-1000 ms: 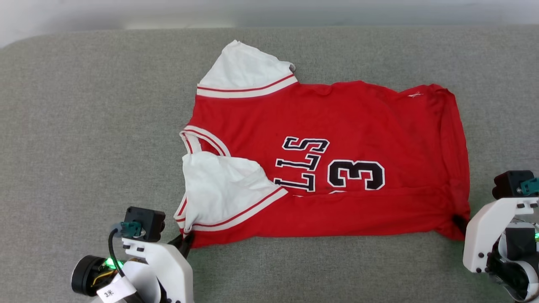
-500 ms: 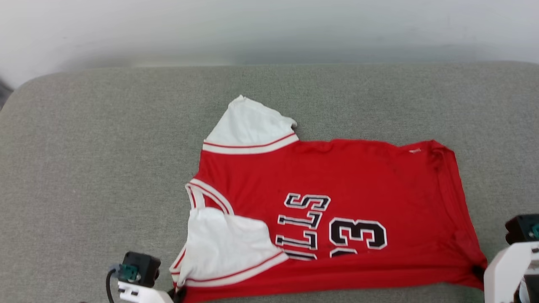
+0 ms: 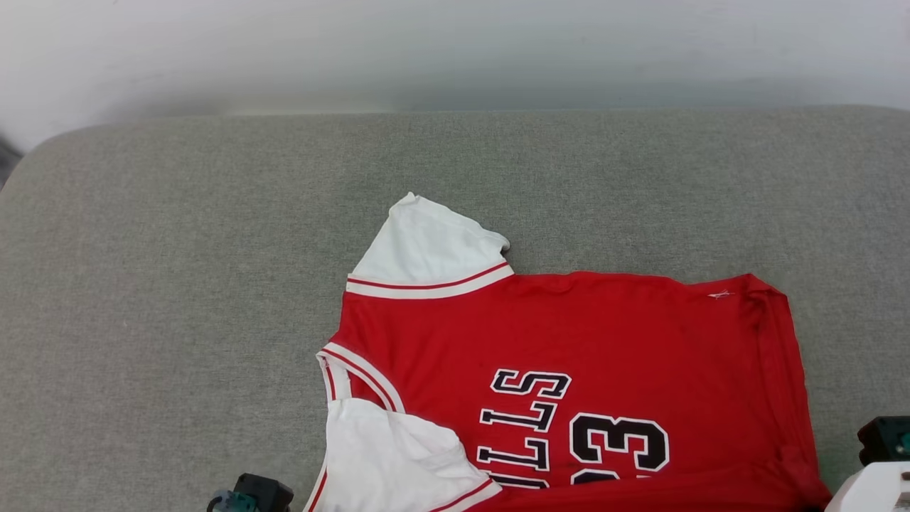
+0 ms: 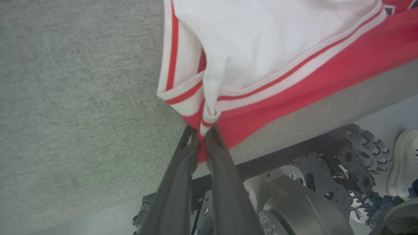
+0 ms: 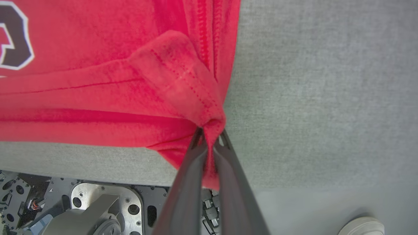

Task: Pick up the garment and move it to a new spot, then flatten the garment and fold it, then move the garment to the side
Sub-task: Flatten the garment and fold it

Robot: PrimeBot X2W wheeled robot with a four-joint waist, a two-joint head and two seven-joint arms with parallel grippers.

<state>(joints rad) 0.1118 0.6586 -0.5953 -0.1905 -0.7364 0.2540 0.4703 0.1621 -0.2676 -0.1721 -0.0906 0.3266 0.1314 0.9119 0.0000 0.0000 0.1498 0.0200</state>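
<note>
The garment point(image 3: 569, 334), a red shirt with white sleeves and black lettering, lies spread on the grey padded table point(image 3: 178, 249), neck to the left and hem to the right. Its near edge hangs at the table's front edge. In the left wrist view my left gripper point(image 4: 200, 133) is shut on the garment point(image 4: 261, 42) at the striped trim under the near white sleeve. In the right wrist view my right gripper point(image 5: 210, 133) is shut on the bunched near hem corner of the garment point(image 5: 98, 81). Both grips sit just short of the table's front edge.
The pale wall point(image 3: 455, 50) runs behind the table's far edge. Below the front edge the robot's base point(image 4: 294, 202) shows, and also the base point(image 5: 98, 202) in the right wrist view. A person's white shoe point(image 4: 403, 160) stands on the floor beside it.
The head camera tilted up over the first half second. Since then both grippers have drawn the garment nearer to me, toward the table's front edge, and dropped lower in the view.
</note>
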